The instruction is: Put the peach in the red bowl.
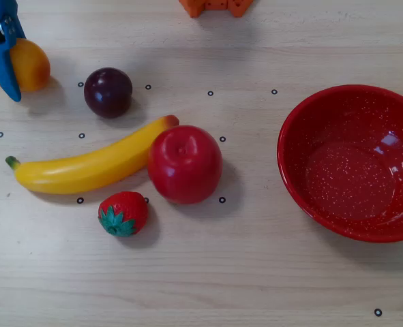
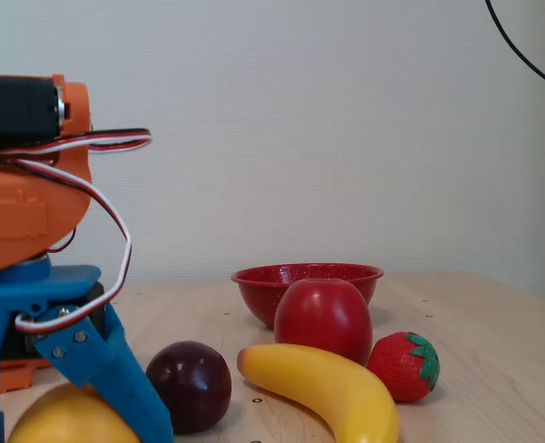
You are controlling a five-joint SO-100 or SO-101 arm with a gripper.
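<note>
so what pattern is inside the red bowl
Fine white speckles on glossy red bowl, clearest overhead.

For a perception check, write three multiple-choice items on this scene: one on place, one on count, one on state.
1. In the overhead view, the plum lies:
A. inside the bowl
B. between peach and apple
C. under the banana

2. Fruits on the table:
A. three
B. five
C. seven

3. The red bowl is:
A. empty
B. holding the strawberry
C. overturned

Answers: 1 B, it sits on bare table right of the peach. 2 B, peach, plum, banana, apple, strawberry. 3 A, only its speckled inside shows, while the blue fingers flank the peach.
</note>
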